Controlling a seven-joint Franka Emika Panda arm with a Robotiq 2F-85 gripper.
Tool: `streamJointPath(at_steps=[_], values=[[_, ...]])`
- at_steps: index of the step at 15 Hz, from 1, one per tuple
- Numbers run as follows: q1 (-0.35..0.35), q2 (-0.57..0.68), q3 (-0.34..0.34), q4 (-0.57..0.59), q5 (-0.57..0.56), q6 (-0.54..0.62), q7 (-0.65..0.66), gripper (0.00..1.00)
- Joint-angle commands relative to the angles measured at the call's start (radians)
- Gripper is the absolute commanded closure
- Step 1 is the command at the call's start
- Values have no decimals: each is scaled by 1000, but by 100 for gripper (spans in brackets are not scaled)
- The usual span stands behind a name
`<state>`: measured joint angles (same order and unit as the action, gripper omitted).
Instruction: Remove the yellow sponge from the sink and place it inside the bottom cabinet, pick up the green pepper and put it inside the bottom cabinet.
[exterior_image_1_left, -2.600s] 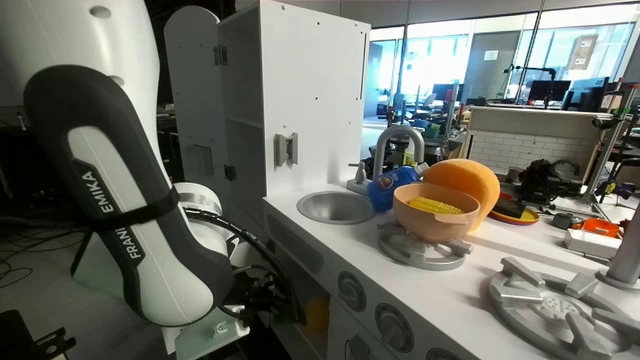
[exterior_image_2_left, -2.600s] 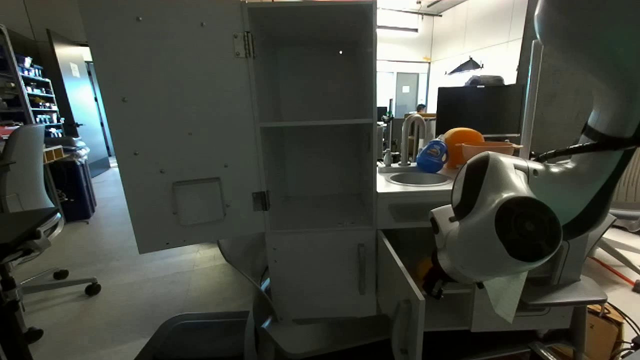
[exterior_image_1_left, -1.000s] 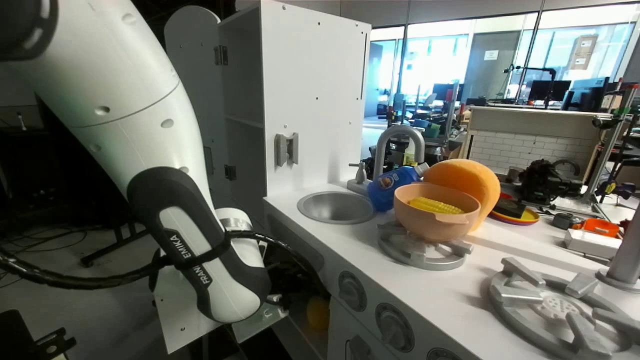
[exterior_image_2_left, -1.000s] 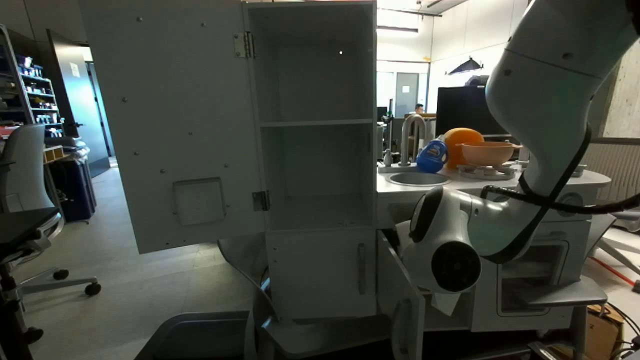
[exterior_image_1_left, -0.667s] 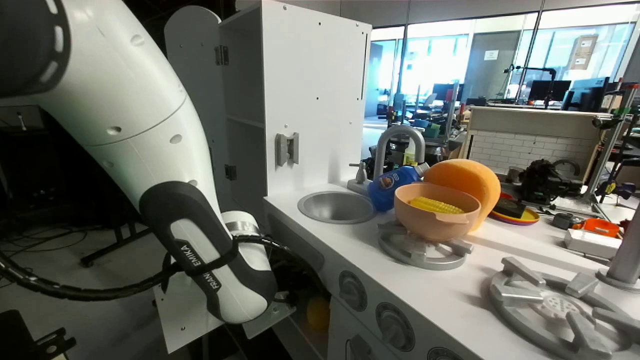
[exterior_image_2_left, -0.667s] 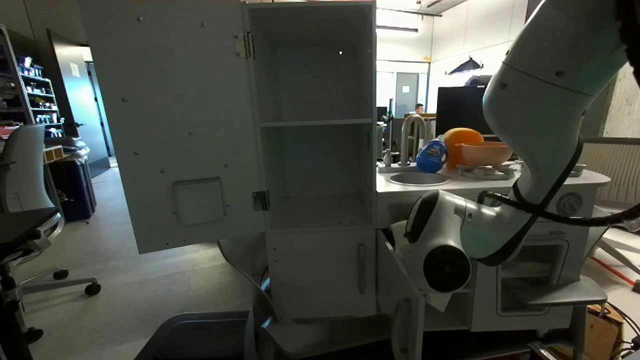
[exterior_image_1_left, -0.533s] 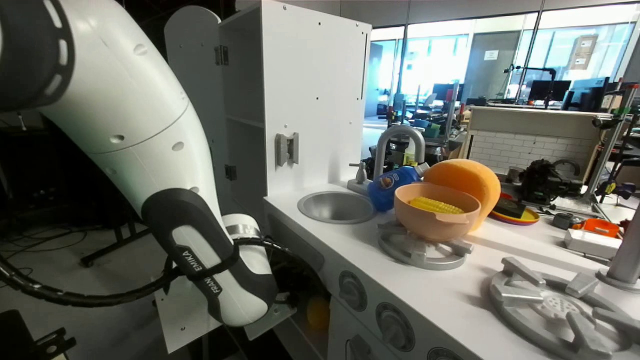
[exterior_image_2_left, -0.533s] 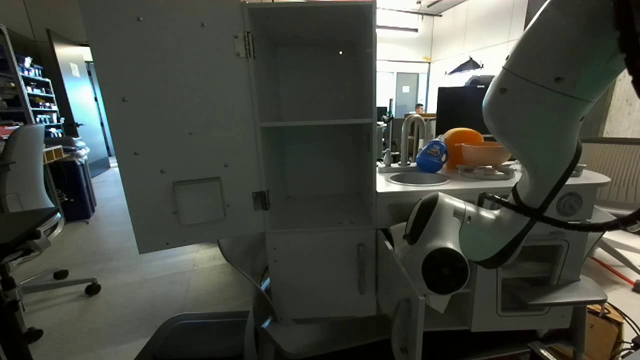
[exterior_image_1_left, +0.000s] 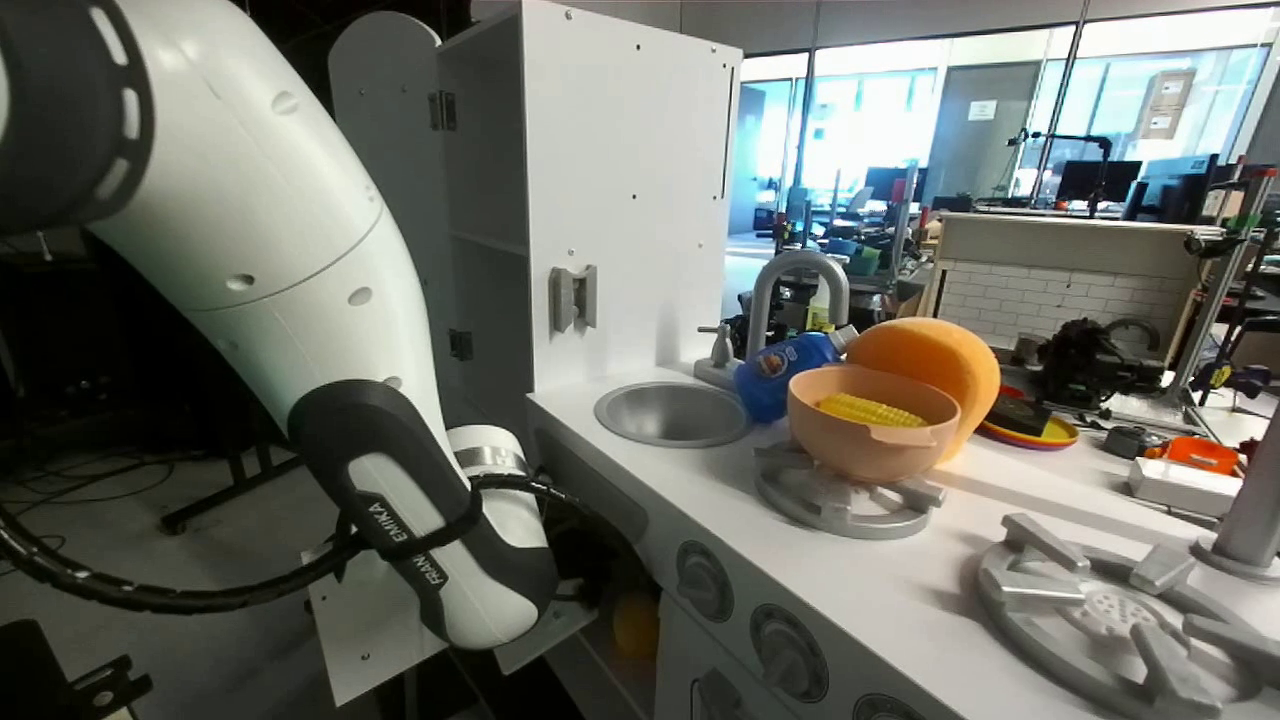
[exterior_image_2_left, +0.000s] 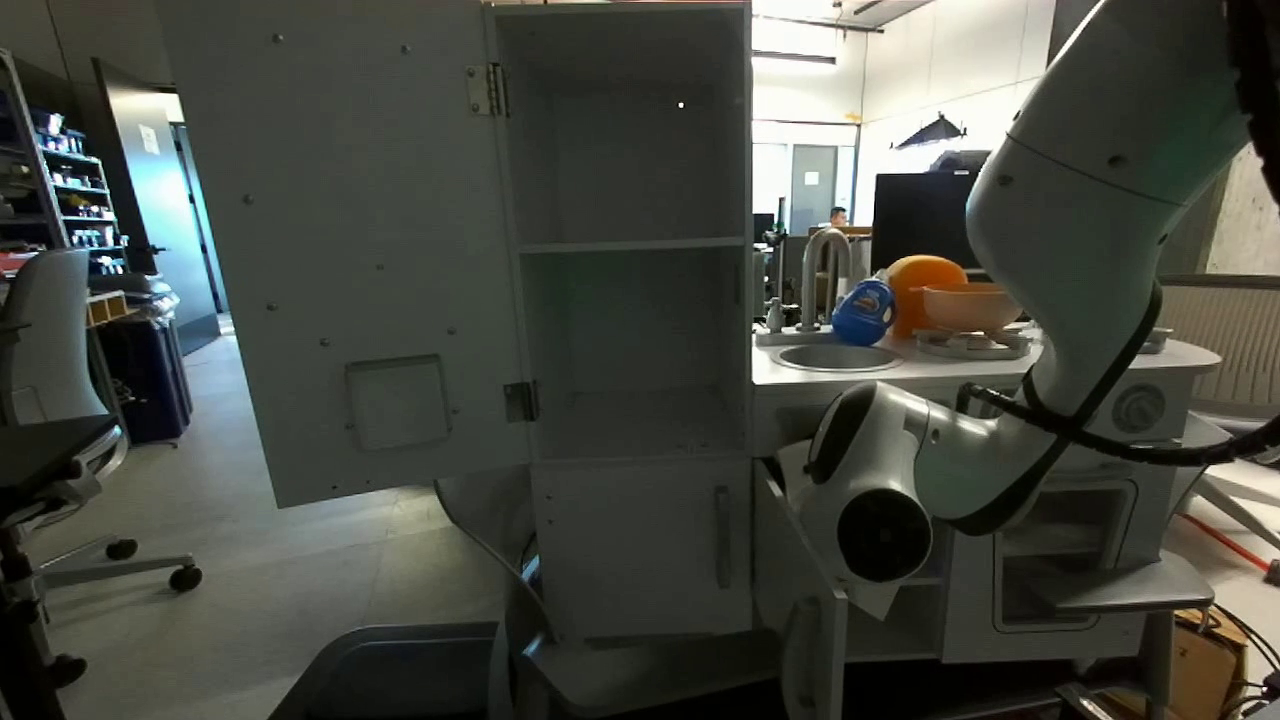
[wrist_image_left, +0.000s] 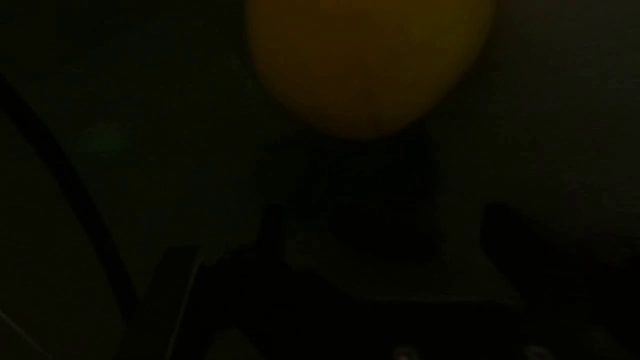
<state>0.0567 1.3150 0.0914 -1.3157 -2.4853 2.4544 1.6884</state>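
Yellow sponge (wrist_image_left: 370, 60) lies inside the bottom cabinet (exterior_image_2_left: 915, 630), ahead of the gripper (wrist_image_left: 382, 206) and beyond its fingers (wrist_image_left: 500, 235), its rounded end showing at the top of the dark wrist view with a gap between. Those fingers stand wide apart; the space between them is too dark to make out, so I cannot tell whether the green pepper is there. Behind the gripper, the arm (exterior_image_2_left: 1070, 220) reaches down into the cabinet's mouth, and in an exterior view its wrist (exterior_image_2_left: 870, 475) hides the gripper. Just beside that wrist, the cabinet door (exterior_image_2_left: 785, 590) stands swung outward. Above the gripper are the white counter (exterior_image_1_left: 680, 490) and the sink (exterior_image_1_left: 672, 420) with its curved faucet (exterior_image_1_left: 800, 260). Higher than the gripper, a blue bottle (exterior_image_1_left: 775, 382) leans just beside the sink, near a peach bowl (exterior_image_1_left: 870, 458) that holds yellow corn (exterior_image_1_left: 870, 410) and rests on a grey burner (exterior_image_1_left: 850, 524). An orange rounded thing (exterior_image_1_left: 935, 362) stands just beside the bowl. Farther from the gripper along the counter is a second burner (exterior_image_1_left: 1110, 612). Beside and above the gripper rises the tall cupboard (exterior_image_2_left: 632, 246), its own door (exterior_image_2_left: 340, 250) open.
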Motion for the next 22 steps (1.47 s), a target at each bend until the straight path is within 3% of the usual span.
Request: streamJointPath(at_steps=[1, 5, 10, 15, 19, 22], values=[[-11, -104, 28, -145, 75, 19, -92, 0], [-28, -238, 38, -344, 209, 57, -221, 0], [-64, -407, 66, -555, 287, 94, -300, 0], [-95, -662, 72, -810, 423, 127, -427, 0], [-103, -874, 88, -966, 574, 237, -561, 0], [-63, -1013, 110, -1059, 801, 299, -704, 0]])
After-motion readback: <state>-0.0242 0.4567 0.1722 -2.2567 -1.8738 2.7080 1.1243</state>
